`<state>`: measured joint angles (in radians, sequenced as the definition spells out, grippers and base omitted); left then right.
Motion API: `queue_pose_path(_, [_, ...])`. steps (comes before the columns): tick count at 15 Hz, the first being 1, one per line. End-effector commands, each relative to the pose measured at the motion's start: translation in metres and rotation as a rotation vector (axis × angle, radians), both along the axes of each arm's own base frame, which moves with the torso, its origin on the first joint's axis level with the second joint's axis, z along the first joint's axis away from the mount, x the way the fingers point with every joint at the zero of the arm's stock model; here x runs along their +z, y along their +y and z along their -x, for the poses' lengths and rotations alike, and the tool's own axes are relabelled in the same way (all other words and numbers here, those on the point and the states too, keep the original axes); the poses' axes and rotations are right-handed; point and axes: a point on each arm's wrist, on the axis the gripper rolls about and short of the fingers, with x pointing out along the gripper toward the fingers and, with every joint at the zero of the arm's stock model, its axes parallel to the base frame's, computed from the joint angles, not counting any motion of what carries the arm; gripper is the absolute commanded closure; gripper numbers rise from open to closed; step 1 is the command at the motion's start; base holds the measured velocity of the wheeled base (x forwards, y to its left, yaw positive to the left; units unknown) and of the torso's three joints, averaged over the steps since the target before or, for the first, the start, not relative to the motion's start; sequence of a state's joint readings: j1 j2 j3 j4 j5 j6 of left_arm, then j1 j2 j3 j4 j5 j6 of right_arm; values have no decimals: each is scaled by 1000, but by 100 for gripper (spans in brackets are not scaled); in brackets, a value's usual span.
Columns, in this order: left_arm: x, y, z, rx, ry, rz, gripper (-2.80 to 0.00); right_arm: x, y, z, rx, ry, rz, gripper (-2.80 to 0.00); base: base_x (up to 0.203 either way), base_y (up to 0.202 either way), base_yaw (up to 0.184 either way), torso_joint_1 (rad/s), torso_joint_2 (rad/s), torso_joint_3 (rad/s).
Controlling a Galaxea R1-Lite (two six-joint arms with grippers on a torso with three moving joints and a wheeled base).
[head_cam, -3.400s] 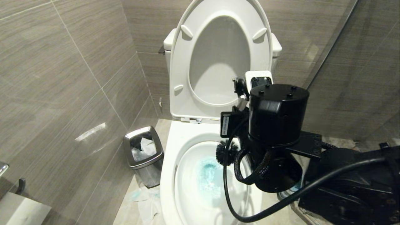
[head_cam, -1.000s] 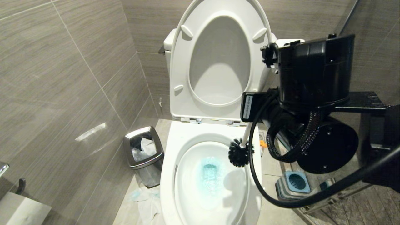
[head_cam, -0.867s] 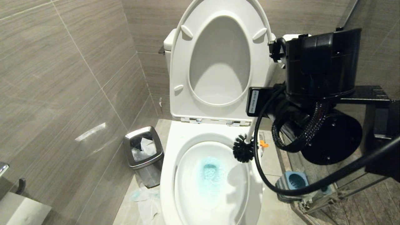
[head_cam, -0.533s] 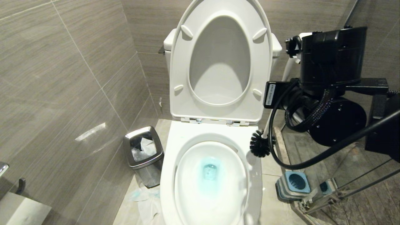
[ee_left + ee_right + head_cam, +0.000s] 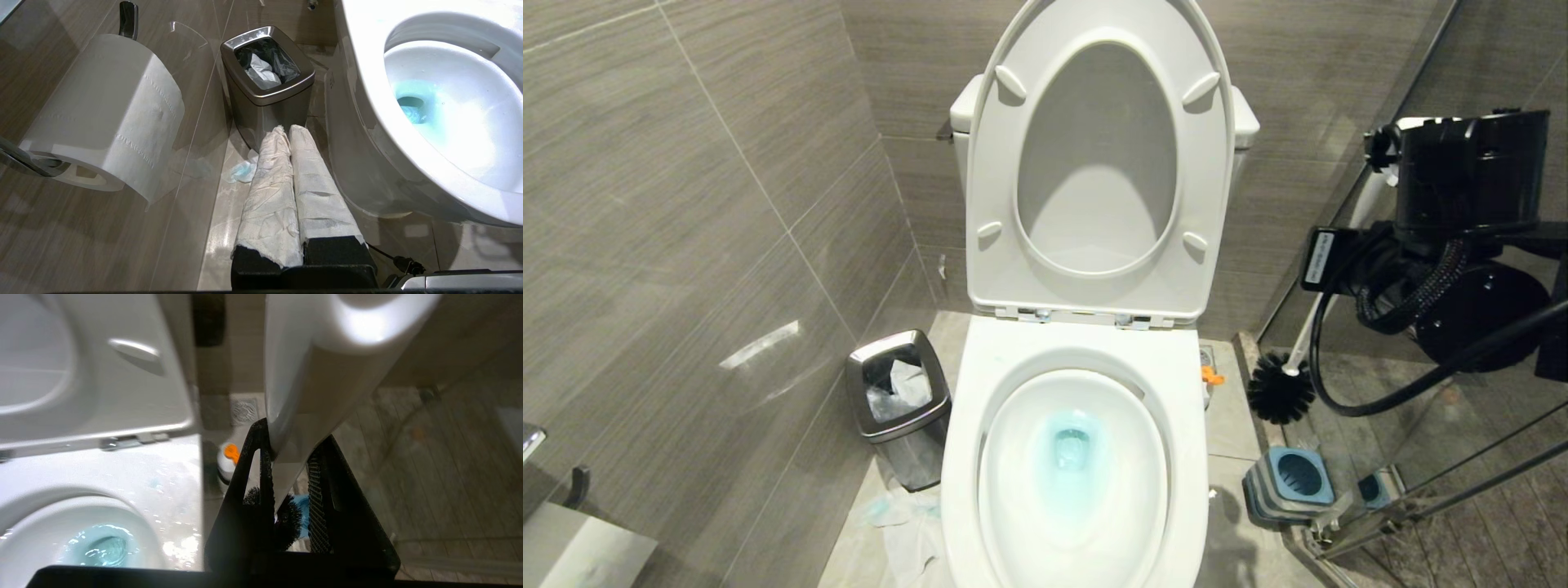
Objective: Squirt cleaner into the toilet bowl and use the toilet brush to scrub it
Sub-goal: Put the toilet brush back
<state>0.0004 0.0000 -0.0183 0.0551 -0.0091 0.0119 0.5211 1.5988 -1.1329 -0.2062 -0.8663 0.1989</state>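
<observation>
Your right end effector (image 5: 286, 473) grips the toilet brush (image 5: 1294, 359) by its handle, head hanging right of the toilet bowl (image 5: 1072, 457), above the blue holder (image 5: 1290, 482). Lower it straight, centred over the opening. Left end effector (image 5: 291, 163) sits clenched.

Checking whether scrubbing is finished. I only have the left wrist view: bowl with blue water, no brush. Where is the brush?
Observer: In the head view the brush is outside the bowl, on the bowl's right, with its black head in the air above the floor.
Operator: Is anything holding it?
Observer: Yes. The right wrist view shows the right gripper shut on its white handle.
Operator: Is the holder in sight?
Observer: The holder stands on the floor near the bowl's right side, roughly under the brush head, with its opening empty.
</observation>
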Motion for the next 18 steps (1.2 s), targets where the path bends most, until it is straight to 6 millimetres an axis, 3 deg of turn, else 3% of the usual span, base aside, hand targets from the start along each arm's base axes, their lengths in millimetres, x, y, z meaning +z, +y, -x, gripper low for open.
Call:
queue_pose_path(1, [0, 0, 0, 0, 0, 0, 0, -18, -24, 1, -68, 42, -13, 0, 0, 0, 0, 0, 0, 0])
queue_pose_path(5, [0, 0, 0, 1, 0, 0, 0, -52, -43, 7, -123, 61, -76, 0, 0, 0, 0, 0, 0, 0])
queue_pose_path(10, [0, 0, 0, 0, 0, 0, 0, -88, -70, -3, -183, -29, -127, 0, 0, 0, 0, 0, 0, 0])
queue_pose_path(14, [0, 0, 0, 1, 0, 0, 0, -136, -77, 1, -200, -23, -117, 0, 0, 0, 0, 0, 0, 0])
queue_pose_path(18, [0, 0, 0, 1, 0, 0, 0, -166, -85, -3, -230, 2, -107, 0, 0, 0, 0, 0, 0, 0])
